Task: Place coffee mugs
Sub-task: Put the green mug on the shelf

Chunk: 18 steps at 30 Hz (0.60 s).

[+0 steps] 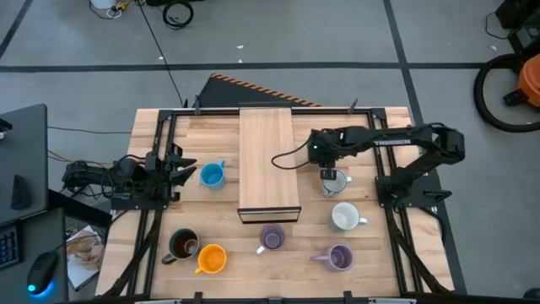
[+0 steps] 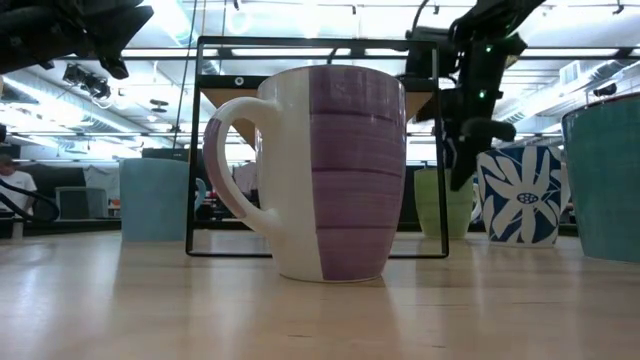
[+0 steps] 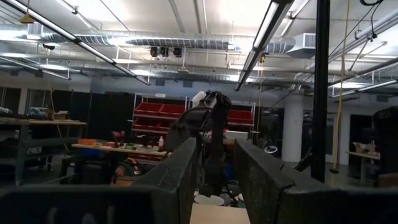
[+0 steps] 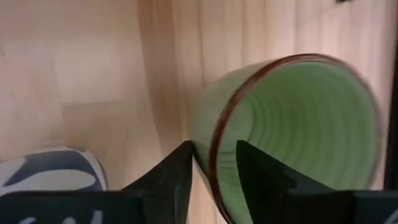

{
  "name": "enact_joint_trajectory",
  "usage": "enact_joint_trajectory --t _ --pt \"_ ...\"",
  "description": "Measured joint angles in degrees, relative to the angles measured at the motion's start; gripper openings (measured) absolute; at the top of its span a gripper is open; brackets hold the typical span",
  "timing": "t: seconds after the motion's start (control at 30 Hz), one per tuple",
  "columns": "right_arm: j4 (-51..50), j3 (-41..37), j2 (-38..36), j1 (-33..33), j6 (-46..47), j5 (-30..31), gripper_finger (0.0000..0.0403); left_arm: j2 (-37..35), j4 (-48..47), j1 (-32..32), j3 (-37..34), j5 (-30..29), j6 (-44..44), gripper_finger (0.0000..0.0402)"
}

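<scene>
My right gripper (image 1: 331, 173) hangs over the table's right half, closing on the green mug (image 4: 292, 124), which the gripper covers in the high view. The low view shows that mug (image 2: 438, 205) upright under the gripper (image 2: 463, 150), beside a white mug with blue flowers (image 2: 520, 195). My left gripper (image 1: 184, 165) waits open near the left edge, next to the blue mug (image 1: 211, 175). A lavender mug (image 1: 272, 238) stands near the front, with a second lavender one (image 1: 337, 257), an orange one (image 1: 211, 257) and a dark brown one (image 1: 182, 245). My right gripper straddles the green mug's rim (image 4: 214, 155): one finger (image 4: 255, 171) is inside the mug and the other (image 4: 177, 171) is outside its wall. The fingers come from above, pointing down. In the low view the mug stays upright, its base about level with the table.
A long wooden board (image 1: 268, 165) lies across the table's middle, left of the right gripper. A mug that is pale inside (image 1: 344, 217) stands just nearer than the gripper. A black metal frame (image 2: 192, 150) borders the table. Bare wood shows along the right edge (image 1: 405, 253).
</scene>
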Motion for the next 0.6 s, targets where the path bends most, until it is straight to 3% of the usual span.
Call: enact_joint_trajectory --t 0.4,0.6 --pt "0.0 0.0 3.4 0.0 -3.3 0.1 0.0025 0.0 -1.1 0.0 0.0 0.0 -0.2 0.0114" --pt "-0.3 0.0 2.2 0.0 -3.2 0.6 0.0024 0.0 -1.1 0.0 0.0 0.0 -0.2 0.0114"
